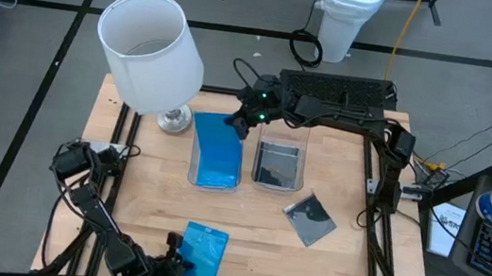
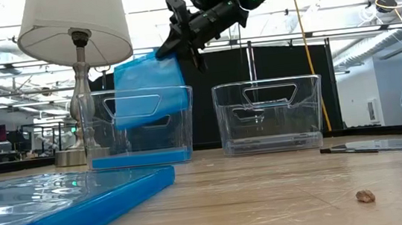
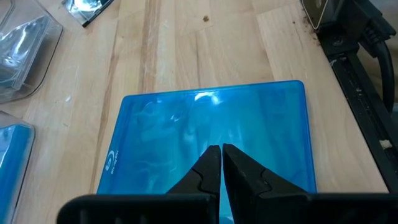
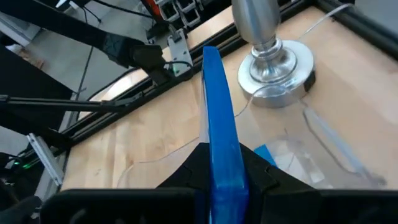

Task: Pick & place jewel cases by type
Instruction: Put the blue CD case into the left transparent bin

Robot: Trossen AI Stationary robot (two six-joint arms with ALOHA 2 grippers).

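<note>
Over at the far side, the right gripper (image 2: pixel 179 43) pinches a blue jewel case (image 2: pixel 147 88) by its upper edge, holding it on edge and tilted, its lower half down inside the left tub (image 2: pixel 139 130). Another blue case (image 1: pixel 203 252) lies flat near the table's (image 1: pixel 260 245) front edge, beneath the left gripper (image 3: pixel 221 168), whose fingers are pressed together. A dark case (image 1: pixel 311 219) lies flat beside the right tub (image 1: pixel 278 164).
</note>
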